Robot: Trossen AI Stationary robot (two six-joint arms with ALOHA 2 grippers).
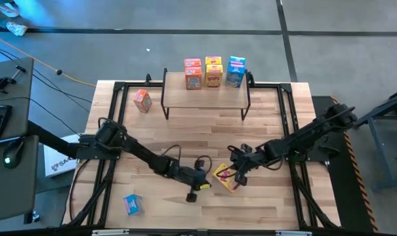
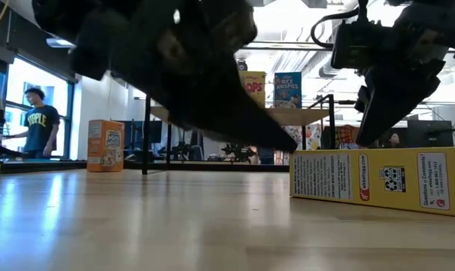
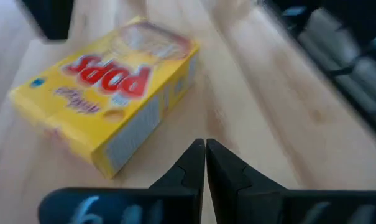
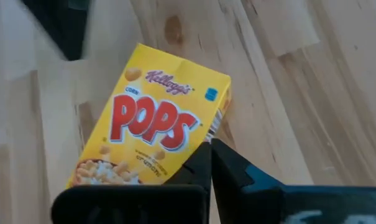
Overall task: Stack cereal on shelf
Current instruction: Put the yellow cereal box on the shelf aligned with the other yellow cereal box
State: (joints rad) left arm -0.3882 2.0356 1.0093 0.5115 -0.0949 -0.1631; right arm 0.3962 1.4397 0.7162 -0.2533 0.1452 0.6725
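Note:
A yellow cereal box (image 1: 226, 177) lies flat, front up, on the table near the front middle; it also shows in the low view (image 2: 377, 179), the left wrist view (image 3: 113, 99) and the right wrist view (image 4: 153, 134). My left gripper (image 1: 199, 186) is shut, just left of the box and apart from it (image 3: 205, 155). My right gripper (image 1: 239, 173) is shut at the box's right side (image 4: 210, 155). The shelf (image 1: 206, 97) stands at the far middle and carries several orange, yellow and blue boxes (image 1: 213, 73). An orange box (image 1: 142, 99) stands upright left of the shelf. A blue box (image 1: 132, 204) lies at the front left. My right gripper's shut fingertips (image 4: 203, 152) come slanting down from the table's right and stand at the yellow box's long right edge (image 4: 215, 121), near one corner. The box lies flat on the table. I cannot tell whether the fingertips touch it.
The shelf's black legs (image 1: 165, 105) stand under it and a black frame (image 1: 119, 85) runs along the table's sides. Cables trail from both arms over the table's middle (image 1: 178, 154). A person (image 2: 39, 120) stands in the room beyond the table's far side.

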